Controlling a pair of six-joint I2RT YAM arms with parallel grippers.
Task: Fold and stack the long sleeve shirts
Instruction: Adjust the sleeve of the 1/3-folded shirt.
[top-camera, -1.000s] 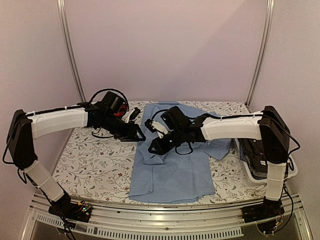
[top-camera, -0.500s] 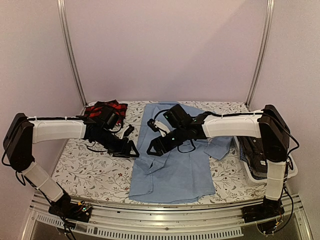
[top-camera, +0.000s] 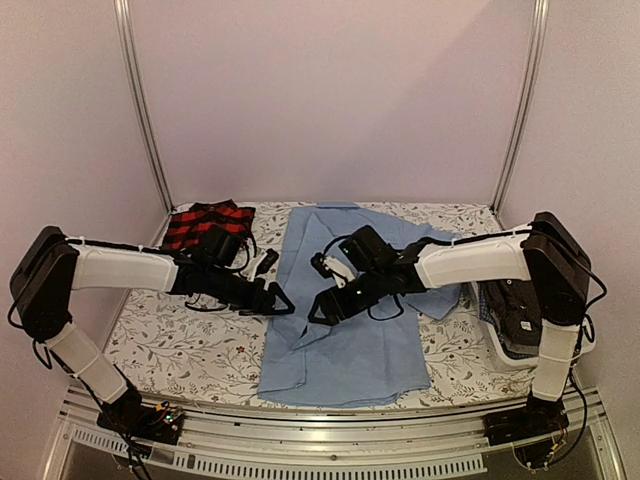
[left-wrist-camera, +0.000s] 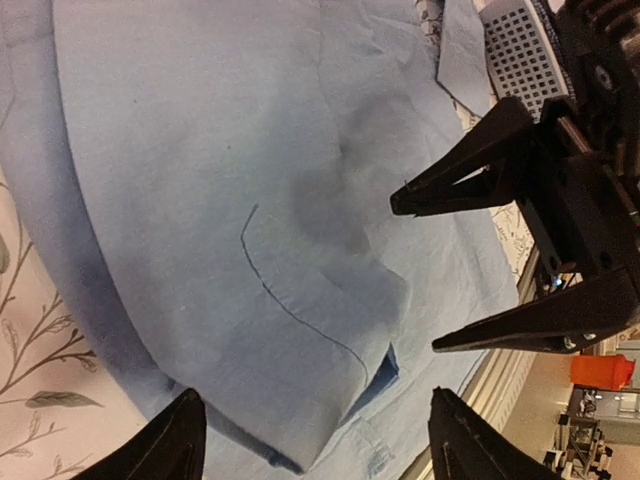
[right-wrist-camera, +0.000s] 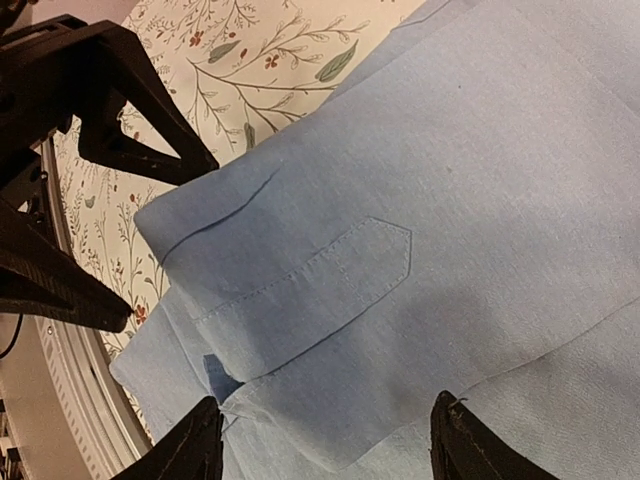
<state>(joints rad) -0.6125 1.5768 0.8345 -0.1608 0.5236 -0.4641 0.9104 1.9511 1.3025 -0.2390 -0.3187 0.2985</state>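
Light blue shirt (top-camera: 350, 330) lies flat mid-surface (top-camera: 180, 330), collar toward the far edge, hem at the near edge, so its long axis runs far to near. Its left side looks folded in over the body (cuff (right-wrist-camera: 340, 265) showing on top in the right wrist view).

Left hand (top-camera: 283, 301) hovers at the shirt's left border, fingers spread, nothing between them. Right hand (top-camera: 318, 308) faces it just above the cloth, also spread and empty. The folded edge lies between the two.

Red-and-black plaid shirt (top-camera: 205, 222) sits folded at the far-left corner. Dark shirts (top-camera: 510, 310) wait in the basket (top-camera: 585, 345) at the right edge.

Judgement: the unfolded sleeve juts toward the right edge; the right arm is nearer, and the fold should run parallel to the long axis.
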